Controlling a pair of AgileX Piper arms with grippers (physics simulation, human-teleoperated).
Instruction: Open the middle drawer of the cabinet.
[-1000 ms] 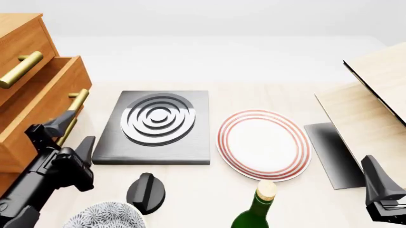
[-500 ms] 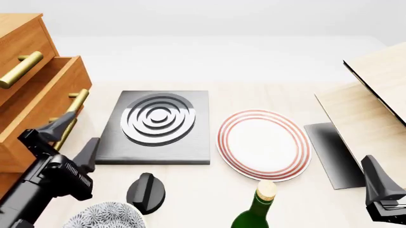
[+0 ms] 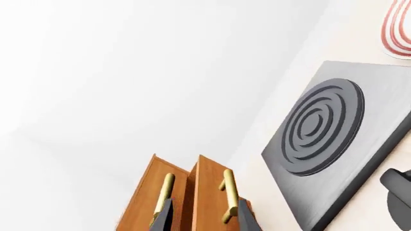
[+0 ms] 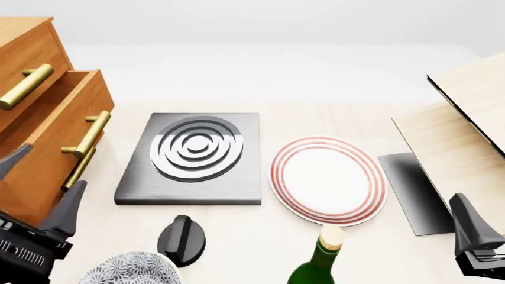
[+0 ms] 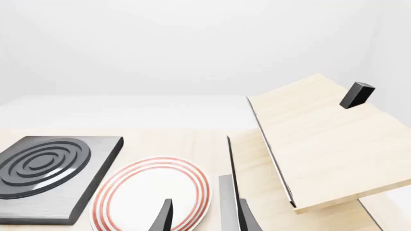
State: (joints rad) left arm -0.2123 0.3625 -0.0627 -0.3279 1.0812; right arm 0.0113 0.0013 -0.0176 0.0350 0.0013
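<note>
Pale worktop [image 4: 261, 236] is being backed by white wall. Cabinet [image 4: 23, 47] at left edge; middle drawer [image 4: 55, 136] is being shown pulled out, interior hidden. Left end effector [image 4: 39, 183] spread wide, empty, clear of handle; right end effector [image 5: 202, 216] parted, empty.

A pale wooden table [image 4: 236, 236] fills the lower frame. Behind it a plain white wall spans the top, evenly and softly lit, without windows.

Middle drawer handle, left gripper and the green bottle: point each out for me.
Middle drawer handle [image 4: 87, 142]: front view, midway along the brass bar.
Left gripper [image 4: 39, 183]: front view, gap between the two black fingertips.
Green bottle [image 4: 322, 260]: front view, neck below the gold cap.
</note>
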